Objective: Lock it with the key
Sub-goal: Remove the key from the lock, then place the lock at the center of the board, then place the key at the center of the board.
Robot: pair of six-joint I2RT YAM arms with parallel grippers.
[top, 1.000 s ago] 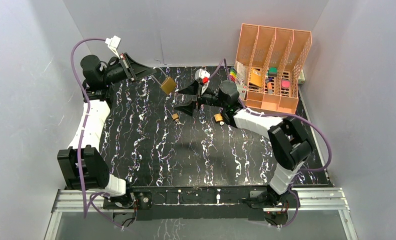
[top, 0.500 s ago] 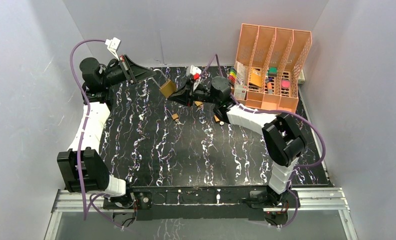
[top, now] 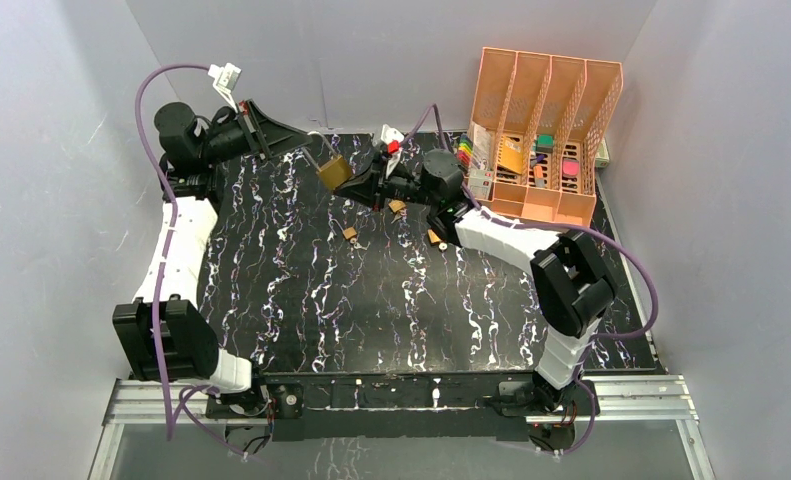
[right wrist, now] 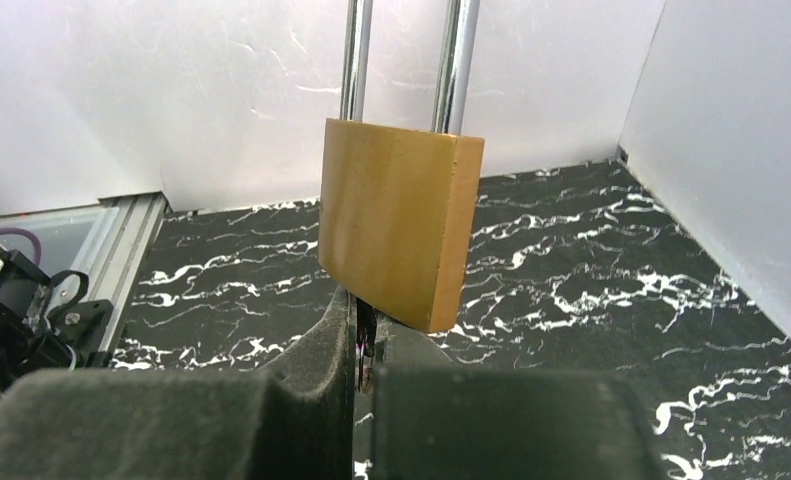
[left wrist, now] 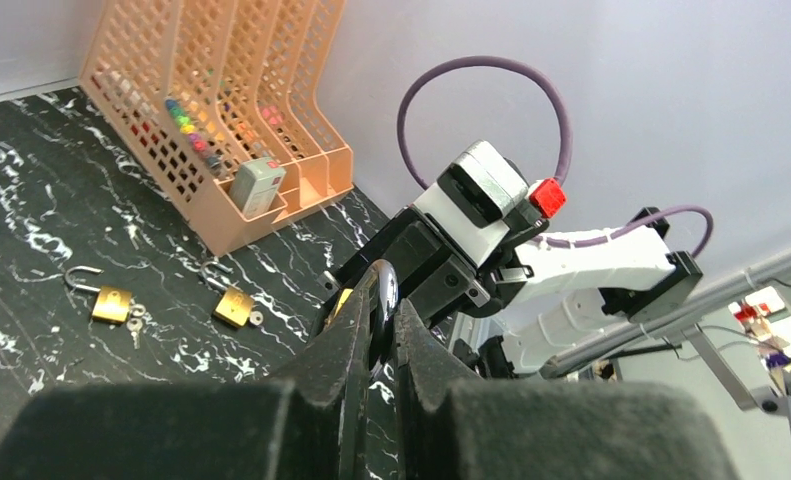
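- Padlock [right wrist: 396, 220]: brass, probably heavy and rigid. It hangs above the far surface [top: 301, 290], with the left jaws clamped on its slick steel shackle [right wrist: 455, 60].
- Key [right wrist: 364, 338]: small, thin and easily twisted. The right jaws pinch it just under the body.

We see a brass padlock [top: 333, 172] hanging in the air in the upper middle of the top view, its body low and slightly tilted. Its silver shackle [right wrist: 449, 60] rises straight from the body, and the left hand [top: 311, 150] pinches it at the top. At the body's underside, only a dark sliver of the key [right wrist: 362, 352] shows, clamped in the right hand [right wrist: 364, 320].
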